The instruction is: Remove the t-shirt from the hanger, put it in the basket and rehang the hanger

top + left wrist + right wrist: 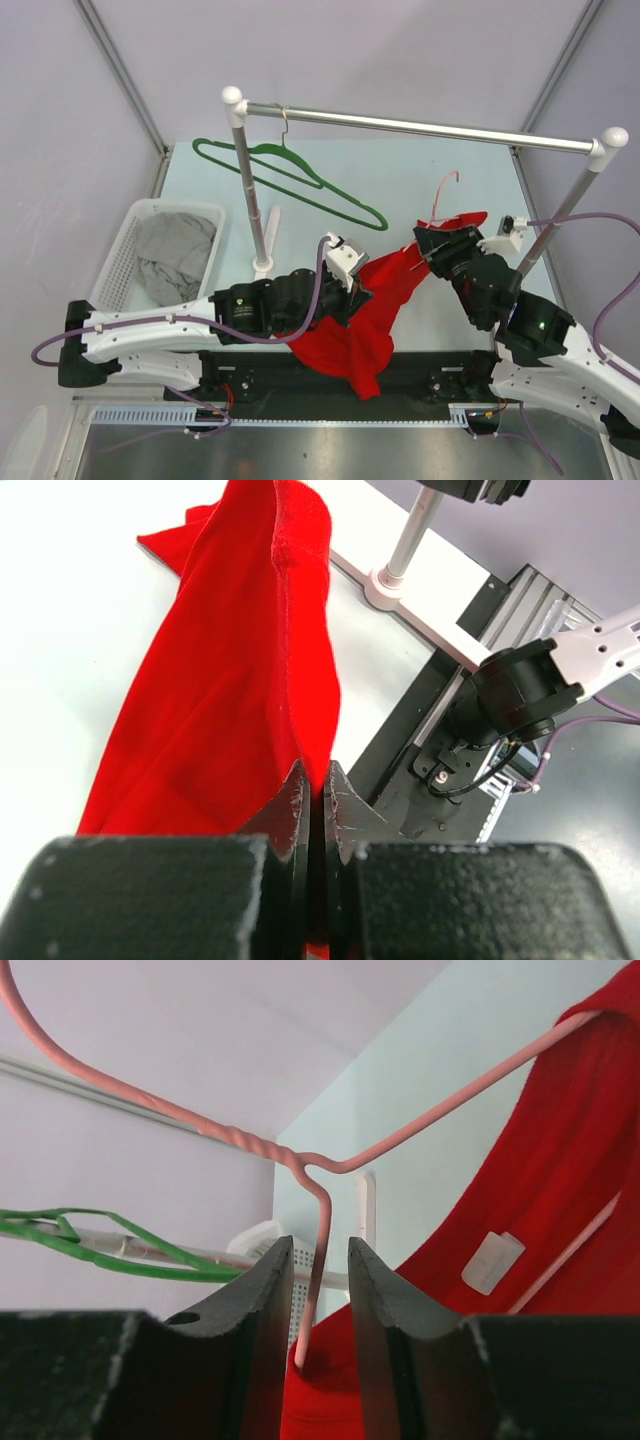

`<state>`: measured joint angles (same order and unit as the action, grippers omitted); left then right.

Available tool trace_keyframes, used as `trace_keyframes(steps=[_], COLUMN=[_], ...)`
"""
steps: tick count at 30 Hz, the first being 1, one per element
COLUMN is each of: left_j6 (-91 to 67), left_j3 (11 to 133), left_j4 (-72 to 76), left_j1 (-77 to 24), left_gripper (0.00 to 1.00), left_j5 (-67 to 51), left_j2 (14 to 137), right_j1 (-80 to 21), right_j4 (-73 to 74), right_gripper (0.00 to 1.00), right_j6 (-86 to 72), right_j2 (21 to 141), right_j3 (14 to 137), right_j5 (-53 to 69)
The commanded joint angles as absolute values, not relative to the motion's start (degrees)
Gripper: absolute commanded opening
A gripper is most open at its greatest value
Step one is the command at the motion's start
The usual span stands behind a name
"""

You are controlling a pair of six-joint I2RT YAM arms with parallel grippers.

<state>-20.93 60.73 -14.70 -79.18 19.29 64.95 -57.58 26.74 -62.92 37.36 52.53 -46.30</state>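
Mid-strip stage. Left gripper (318, 780) pinched tight on red cotton t-shirt (230, 680), shirt sagging over pale table (400, 170) front, one shoulder on pink wire hanger (255, 1145). Right gripper (320, 1250) narrow round hanger neck. Next imo: drag shirt sideways off, hanger kept steady.

Rail (420, 128) spans above the table (430, 170), left to right. A spare hanger (300, 180) hangs from its left end. A basket (125, 245) stands at the left edge with cloth (175, 255) in it. The t-shirt (370, 320) lies near centre, between the left gripper (312, 780) and the right gripper (320, 1255). The hanger (320, 1175) sits in its right end, its wire between the right fingers.
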Motion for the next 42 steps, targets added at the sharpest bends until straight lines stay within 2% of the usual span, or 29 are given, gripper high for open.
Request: trace_keyframes(steps=[1, 4, 5, 8, 12, 13, 15, 16, 19, 21, 26, 30, 38, 42], left_j6=[-21.27, -20.92, -20.92, -20.04, -19.34, -19.42, -19.51, -19.6, -20.03, -20.74, -23.2, -25.4, -28.21, -28.39], left_j3=[61.17, 61.0, 60.91, 60.73, 59.86, 59.59, 59.15, 58.45, 56.44, 55.2, 50.37, 47.64, 44.3, 44.73], left_j4=[-10.02, -10.02, -10.11, -9.93, -10.37, -10.81, -11.77, -11.95, -12.13, -12.04, -10.81, -10.11, -8.44, -8.79], left_j1=[-79.45, -79.45, -79.45, -79.45, -79.45, -79.37, -79.37, -79.37, -79.37, -79.37, -79.37, -79.37, -79.37, -79.37], left_gripper=[0.01, 0.0, 0.0, 0.0, 0.02, 0.12, 0.24, 0.34, 0.51, 0.55, 0.57, 0.55, 0.43, 0.32], left_j5=[18.55, 18.19, 18.37, 18.63, 19.77, 20.38, 21.79, 21.97, 21.71, 21.62, 18.64, 17.32, 16.61, 17.22], left_j2=[62.93, 62.67, 62.58, 62.58, 62.32, 62.14, 61.7, 61.09, 60.03, 58.72, 57.04, 56.87, 56.34, 56.78], right_j1=[-57.74, -57.74, -57.74, -57.83, -57.75, -57.74, -57.74, -57.74, -57.74, -57.74, -57.74, -57.83, -57.74, -57.74], right_j4=[21.01, 19.34, 19.42, 19.6, 20.65, 21.26, 21.36, 21.18, 21.01, 20.92, 20.65, 20.57, 21.44, 21.71], right_gripper=[0.33, 0.29, 0.16, 0.0, 0.0, 0.0, 0.0, 0.0, 0.0, 0.0, 0.0, 0.0, 0.0, 0.0], right_j6=[-60.91, -60.82, -61.08, -62.31, -64.59, -65.3, -67.22, -67.85, -69.69, -70.13, -70.31, -70.4, -71.28, -73.21], right_j2=[38.14, 39.2, 39.9, 40.17, 40.96, 41.04, 41.04, 41.13, 41.48, 41.57, 41.66, 41.22, 39.73, 39.11], right_j3=[51.59, 51.24, 51.33, 51.42, 51.94, 52.2, 52.03, 51.51, 51.42, 51.33, 51.41, 51.51, 51.07, 50.19], right_j5=[-44.21, -43.16, -43.07, -44.9, -47.11, -47.37, -48.25, -48.43, -48.96, -49.13, -49.92, -50.1, -51.94, -52.03])
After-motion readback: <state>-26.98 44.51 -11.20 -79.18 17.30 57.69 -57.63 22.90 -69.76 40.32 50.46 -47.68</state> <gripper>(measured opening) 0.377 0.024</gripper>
